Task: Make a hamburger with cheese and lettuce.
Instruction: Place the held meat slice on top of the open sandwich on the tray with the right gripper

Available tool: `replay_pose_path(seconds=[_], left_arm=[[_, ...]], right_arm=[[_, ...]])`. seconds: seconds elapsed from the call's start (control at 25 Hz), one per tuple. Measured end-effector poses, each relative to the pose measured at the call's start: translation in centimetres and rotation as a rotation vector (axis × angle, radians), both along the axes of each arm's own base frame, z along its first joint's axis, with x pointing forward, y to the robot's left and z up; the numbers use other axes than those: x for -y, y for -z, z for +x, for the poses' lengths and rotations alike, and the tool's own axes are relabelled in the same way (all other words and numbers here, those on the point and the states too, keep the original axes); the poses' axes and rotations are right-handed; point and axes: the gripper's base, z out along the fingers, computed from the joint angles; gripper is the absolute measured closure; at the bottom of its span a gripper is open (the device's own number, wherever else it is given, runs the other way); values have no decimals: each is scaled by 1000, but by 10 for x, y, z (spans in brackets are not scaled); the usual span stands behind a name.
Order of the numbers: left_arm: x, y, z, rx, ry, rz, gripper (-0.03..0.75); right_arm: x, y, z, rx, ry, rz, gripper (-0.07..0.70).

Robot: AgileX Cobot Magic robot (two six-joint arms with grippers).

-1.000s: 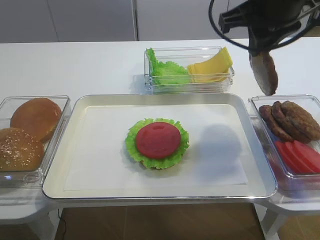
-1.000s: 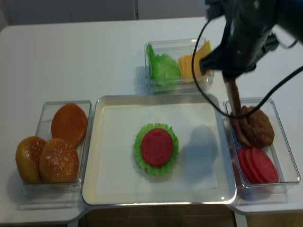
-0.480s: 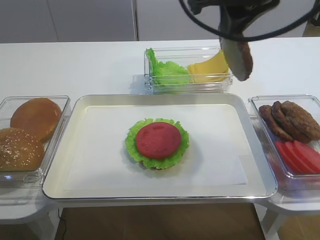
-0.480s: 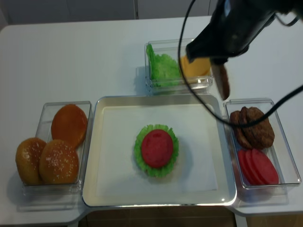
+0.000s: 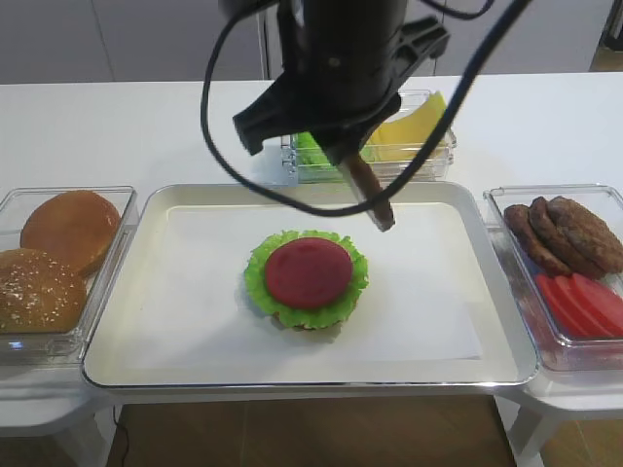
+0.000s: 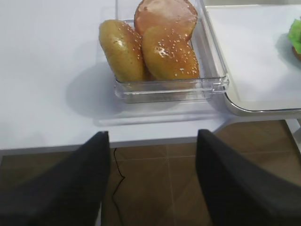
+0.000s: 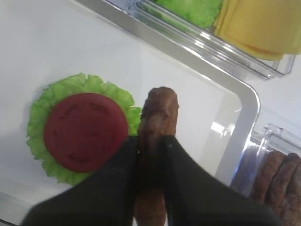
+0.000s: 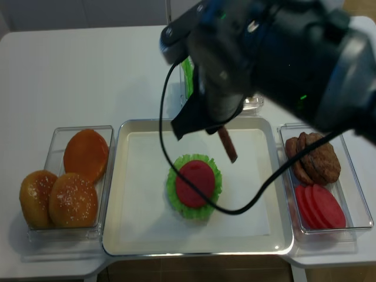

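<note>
Right hand (image 7: 151,141) clenched on a brown patty (image 7: 157,122) hanging edge-on, long axis near vertical, above the tray (image 5: 506,321); the hamburger (image 5: 307,277) lies just down-left of the patty's lower tip, so this arm is nearer, judged.

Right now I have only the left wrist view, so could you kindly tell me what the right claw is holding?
Observer: The right claw is shut on a brown patty, gripped on edge.
Operator: Thank you; where is it relative to the hamburger?
Observer: It hangs over the tray, beside the hamburger, not touching it.
Operator: Is cheese on the stack?
Observer: No; a tomato slice tops it, and the cheese sits in its box behind the tray.
</note>
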Motion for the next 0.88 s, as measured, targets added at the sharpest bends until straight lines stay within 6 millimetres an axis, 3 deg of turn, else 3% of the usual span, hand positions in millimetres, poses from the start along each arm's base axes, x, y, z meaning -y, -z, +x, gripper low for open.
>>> replay_pose_path(seconds=[0.32, 0.88], left_arm=[[0, 0, 0, 0, 0, 0, 283], [0, 0, 0, 0, 0, 0, 283]], right_arm=[[-30, 36, 1, -20, -42, -73, 498], [-39, 59, 8, -41, -41, -116, 498]])
